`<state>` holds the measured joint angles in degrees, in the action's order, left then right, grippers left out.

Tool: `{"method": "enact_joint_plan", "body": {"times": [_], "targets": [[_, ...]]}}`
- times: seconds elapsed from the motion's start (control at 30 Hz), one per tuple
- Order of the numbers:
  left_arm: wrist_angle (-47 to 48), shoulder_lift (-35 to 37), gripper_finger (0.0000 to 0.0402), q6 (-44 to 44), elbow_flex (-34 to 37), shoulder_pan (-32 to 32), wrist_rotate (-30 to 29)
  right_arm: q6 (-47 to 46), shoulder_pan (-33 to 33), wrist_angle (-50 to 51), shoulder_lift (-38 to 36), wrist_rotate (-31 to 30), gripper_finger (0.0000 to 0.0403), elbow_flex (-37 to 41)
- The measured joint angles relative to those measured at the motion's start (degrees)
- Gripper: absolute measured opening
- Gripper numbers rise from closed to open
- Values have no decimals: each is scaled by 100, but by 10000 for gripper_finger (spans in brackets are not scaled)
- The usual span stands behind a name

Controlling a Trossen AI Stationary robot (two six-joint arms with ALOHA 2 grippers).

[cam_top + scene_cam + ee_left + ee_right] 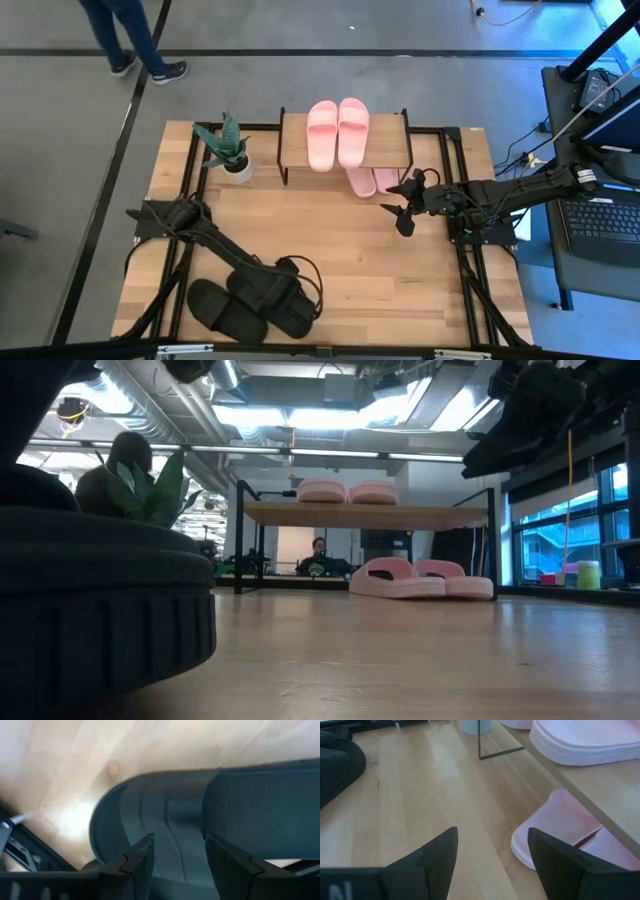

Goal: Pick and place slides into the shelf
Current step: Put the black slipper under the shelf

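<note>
A black pair of slides point(245, 308) lies flat at the table's near left; one black slide fills the low view's left side. My left gripper point(278, 290) point(181, 851) is open, low over a black slide point(170, 815), above its strap point(260, 805). One pink pair point(338, 133) point(346, 490) rests on the shelf's top board point(390, 150) point(365, 514). A second pink pair point(370, 182) point(420, 578) point(555, 827) lies on the tabletop under that board. My right gripper point(404, 206) point(492, 852) point(530, 410) hangs open and raised, right of the shelf. My left gripper is open over the black slide's strap, coming from above at a slant. I cannot tell whether its fingertips touch the foam.
A potted plant point(228, 150) point(150, 490) stands left of the shelf at the far edge. Bare wooden tabletop point(340, 250) lies between the black slides and the shelf. A person's legs point(135, 40) show on the floor beyond the table, and a laptop point(605, 215) sits on the right.
</note>
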<state>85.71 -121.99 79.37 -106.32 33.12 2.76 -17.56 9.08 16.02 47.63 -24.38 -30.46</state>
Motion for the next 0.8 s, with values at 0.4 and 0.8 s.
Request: {"method": "enact_joint_plan", "body": {"times": [0.4, 0.8], "targets": [[-148, -224, 166, -162, 0, -37, 135, 4, 0, 66, 1, 0, 242, -2], [424, -235, 166, 127, 17, -60, 175, 5, 0, 92, 1, -2, 242, -2]]}}
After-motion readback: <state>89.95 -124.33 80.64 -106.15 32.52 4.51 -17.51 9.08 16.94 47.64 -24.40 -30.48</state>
